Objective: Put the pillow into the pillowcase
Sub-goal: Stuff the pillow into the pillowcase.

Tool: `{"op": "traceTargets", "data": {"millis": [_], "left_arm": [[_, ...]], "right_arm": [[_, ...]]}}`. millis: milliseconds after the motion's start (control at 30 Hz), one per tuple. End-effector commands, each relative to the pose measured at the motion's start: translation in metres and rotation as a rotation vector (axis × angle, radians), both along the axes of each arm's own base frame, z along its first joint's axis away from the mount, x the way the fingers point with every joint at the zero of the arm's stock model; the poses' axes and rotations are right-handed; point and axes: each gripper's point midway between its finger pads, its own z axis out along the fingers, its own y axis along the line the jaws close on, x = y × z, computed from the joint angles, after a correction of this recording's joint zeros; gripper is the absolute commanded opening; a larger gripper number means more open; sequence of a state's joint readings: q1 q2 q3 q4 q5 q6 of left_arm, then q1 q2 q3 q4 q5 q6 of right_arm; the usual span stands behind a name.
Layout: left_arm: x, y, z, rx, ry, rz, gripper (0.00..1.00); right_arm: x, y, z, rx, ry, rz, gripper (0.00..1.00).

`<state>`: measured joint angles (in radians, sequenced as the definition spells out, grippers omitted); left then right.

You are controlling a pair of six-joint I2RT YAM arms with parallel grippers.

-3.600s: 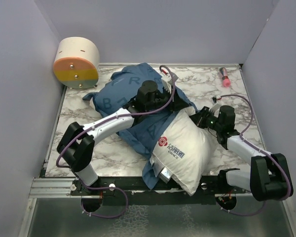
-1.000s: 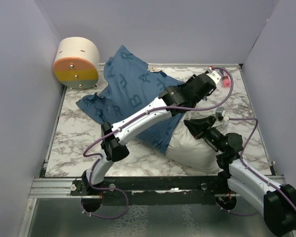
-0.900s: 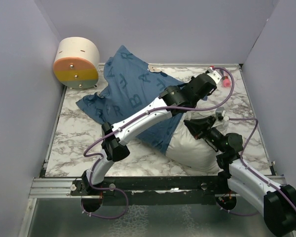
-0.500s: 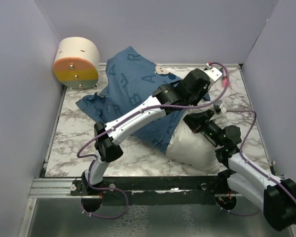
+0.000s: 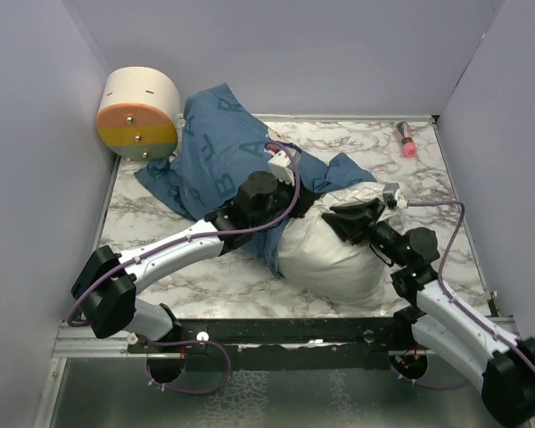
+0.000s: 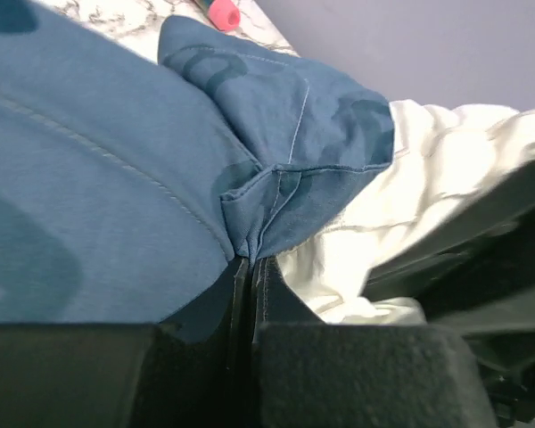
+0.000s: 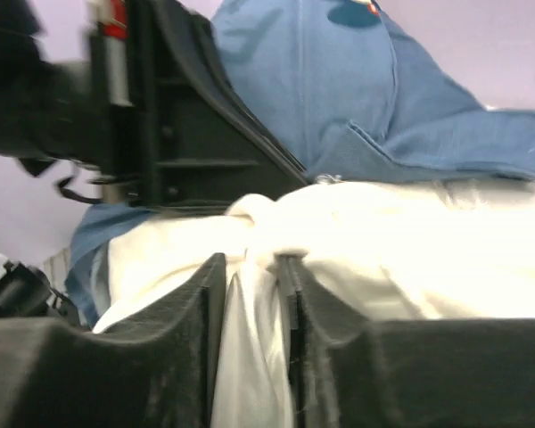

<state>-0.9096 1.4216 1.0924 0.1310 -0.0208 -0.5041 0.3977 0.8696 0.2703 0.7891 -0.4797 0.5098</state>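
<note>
Plain lavender walls enclose a white marble-patterned table edged in front by a metal rail

One pillow: white, plump, lying on the marbled tabletop, its far-left part under blue cloth.
One pillowcase: blue, lettered, heaped beyond and left of the pillow, one flap draped over it.
The left gripper: at the pillow's far-left edge, tips sunk in the pillowcase.
The right gripper: on the pillow's far side, fingers pressed into the white fabric.
One cream drum, orange-and-yellow face: far left of the pillow.
One small pink stick: beyond the pillow, to the right.
</note>
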Motion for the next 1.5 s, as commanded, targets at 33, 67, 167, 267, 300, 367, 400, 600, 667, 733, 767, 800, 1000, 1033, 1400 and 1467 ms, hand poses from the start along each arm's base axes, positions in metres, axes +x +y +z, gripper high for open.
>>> {"op": "traceTargets", "data": {"millis": [33,67,167,267,300,367,400,600,667,733,767,800,1000,1033,1400,1467], "left_arm": [[-0.013,0.014,-0.063,-0.069,0.188,-0.016,0.0],[-0.011,0.017,-0.067,-0.068,0.193,-0.007,0.0],[-0.009,0.024,-0.072,-0.064,0.198,0.01,0.0],[-0.007,0.029,-0.074,-0.065,0.197,0.018,0.0],[-0.008,0.029,-0.072,-0.067,0.193,0.016,0.0],[-0.007,0.03,-0.069,-0.069,0.186,0.013,0.0],[-0.006,0.03,-0.068,-0.069,0.182,0.012,0.0],[-0.007,0.031,-0.056,-0.08,0.154,-0.002,0.0],[-0.007,0.031,-0.05,-0.085,0.141,-0.007,0.0],[-0.006,0.031,-0.041,-0.091,0.124,-0.014,0.0],[-0.006,0.031,-0.034,-0.095,0.109,-0.02,0.0],[-0.005,0.03,-0.026,-0.099,0.094,-0.028,0.0],[-0.005,0.009,0.058,-0.179,-0.03,-0.138,0.0],[-0.006,0.004,0.072,-0.195,-0.046,-0.163,0.0],[-0.053,-0.056,0.163,-0.326,-0.137,-0.389,0.0],[-0.058,-0.063,0.189,-0.354,-0.179,-0.416,0.0]], "right_arm": [[-0.031,-0.018,-0.016,-0.129,0.059,-0.013,0.37],[-0.043,-0.017,-0.003,-0.103,0.022,0.023,0.39],[-0.06,-0.023,0.045,-0.063,-0.032,0.022,0.46],[-0.054,-0.042,0.085,-0.081,-0.029,-0.104,0.62],[-0.048,-0.051,0.094,-0.087,0.005,-0.171,0.7],[-0.032,-0.074,0.105,-0.097,0.081,-0.329,0.85],[-0.028,-0.082,0.108,-0.107,0.116,-0.379,0.93],[-0.004,-0.09,0.057,-0.214,0.363,-0.478,1.0],[-0.001,-0.084,0.029,-0.249,0.446,-0.451,1.0],[-0.005,-0.075,0.003,-0.279,0.522,-0.4,0.98],[-0.009,-0.068,-0.008,-0.289,0.55,-0.353,0.93],[-0.013,-0.062,-0.018,-0.296,0.567,-0.314,0.87],[-0.037,-0.021,-0.07,-0.264,0.656,-0.029,0.41],[-0.038,-0.017,-0.075,-0.256,0.652,0.002,0.32],[0.078,0.014,0.044,0.088,0.25,-0.11,0.03],[0.095,0.008,0.097,0.154,0.119,-0.171,0.02]]}}
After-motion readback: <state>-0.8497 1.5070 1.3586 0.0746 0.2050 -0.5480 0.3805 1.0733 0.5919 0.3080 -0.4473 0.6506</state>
